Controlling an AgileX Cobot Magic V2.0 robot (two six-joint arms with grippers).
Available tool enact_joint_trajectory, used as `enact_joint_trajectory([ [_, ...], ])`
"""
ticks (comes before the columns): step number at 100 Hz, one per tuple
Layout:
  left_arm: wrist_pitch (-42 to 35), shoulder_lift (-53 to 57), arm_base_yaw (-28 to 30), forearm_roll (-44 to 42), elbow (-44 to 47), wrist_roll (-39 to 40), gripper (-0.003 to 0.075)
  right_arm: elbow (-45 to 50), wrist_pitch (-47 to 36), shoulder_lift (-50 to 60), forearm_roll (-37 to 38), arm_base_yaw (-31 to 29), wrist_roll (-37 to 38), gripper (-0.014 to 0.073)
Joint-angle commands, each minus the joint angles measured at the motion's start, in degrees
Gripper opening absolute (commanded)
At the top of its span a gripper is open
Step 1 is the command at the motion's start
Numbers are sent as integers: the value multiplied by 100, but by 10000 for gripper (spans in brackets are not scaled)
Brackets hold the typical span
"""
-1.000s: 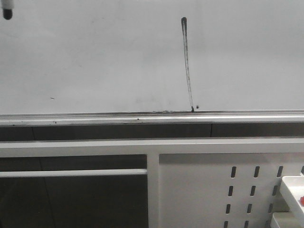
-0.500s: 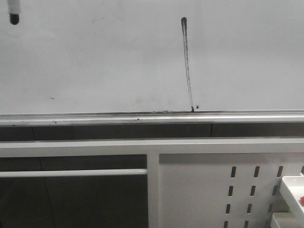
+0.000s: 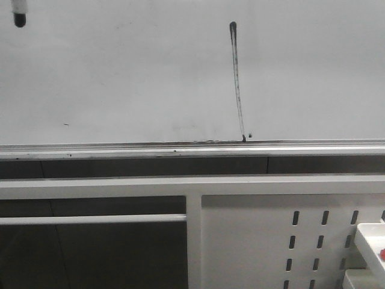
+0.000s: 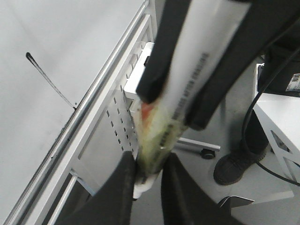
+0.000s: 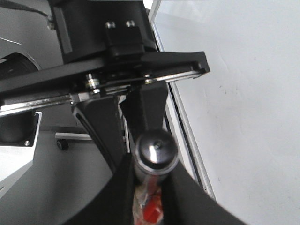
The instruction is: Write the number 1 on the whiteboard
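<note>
The number 1 (image 3: 237, 81) stood finished on the whiteboard (image 3: 120, 78): a thin, slightly curved black stroke with a thicker blob at its far, upper end, running down to just above the silver rail (image 3: 120, 149) at the board's lower edge, somewhat right of the middle. A tiny black speck (image 3: 249, 133) sat just right of the stroke's foot.

The only change over the last second was at the upper left of the front view. A black marker tip (image 3: 20, 19) had dropped a little lower into view, then held almost level, well apart from the stroke. The stroke itself had not altered. I judged from this that the writing was done and the arm was only shifting the pen about to the left of the figure, not adding ink.

In the left wrist view the left claw (image 4: 149, 174) was clamped on a white marker (image 4: 201, 70), its 2 dark fingers (image 4: 123, 187) pressed against the pen's end, with the number 1 visible on the board beyond. In the right wrist view the right claw (image 5: 148, 180) was closed on a round, silver-capped object (image 5: 155, 151) with red below it; what that object was, I could not tell.

Below the board stood a white slotted panel (image 3: 258, 241).
</note>
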State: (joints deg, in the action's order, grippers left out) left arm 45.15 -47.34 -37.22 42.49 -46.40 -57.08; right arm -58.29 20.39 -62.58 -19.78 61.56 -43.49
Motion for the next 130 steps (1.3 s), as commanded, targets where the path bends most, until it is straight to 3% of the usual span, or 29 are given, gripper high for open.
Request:
enact_joint_trajectory([
  [1, -526, 17, 9, 550, -172, 198, -20, -180, -495, 112, -28, 0, -81, -46],
  [8, -604, 17, 9, 550, -172, 198, -20, -180, -567, 112, 10, -50, -81, 57],
  [27, -876, 17, 9, 662, -126, 198, -20, -180, -812, 144, 20, -335, -81, 552],
  [38, -1166, 17, 9, 760, 30, 198, -20, -180, -802, 356, 20, -552, -81, 646],
  [56, -2207, 17, 9, 1327, 442, 184, -20, -180, -673, 1164, 20, -1070, -81, 636],
  [64, -2871, -17, 9, 1613, 648, 184, -20, -180, -252, 1559, 20, -1304, -81, 556],
  [71, -3327, -155, -20, 1823, 713, 184, -20, -150, 307, 1930, 20, -1472, -5, 389],
  [85, -4162, -760, -552, 1854, 725, 184, -20, 211, 981, 2662, 51, -1698, 170, -82],
  [102, -6405, -1691, -1993, 1978, 725, 273, -20, 1105, 679, 3676, 669, -1727, 170, -67],
  [115, -8385, -2266, -3037, 2341, 725, 857, -20, 1560, 273, 4324, 734, -1727, 318, -67],
  [120, -8715, -2465, -3211, 2341, 714, 857, -20, 1628, 249, 4499, 734, -1727, 464, -67],
  [130, -8610, -2701, -3192, 2330, 673, 998, -19, 1722, 316, 4687, 734, -1727, 869, -67],
])
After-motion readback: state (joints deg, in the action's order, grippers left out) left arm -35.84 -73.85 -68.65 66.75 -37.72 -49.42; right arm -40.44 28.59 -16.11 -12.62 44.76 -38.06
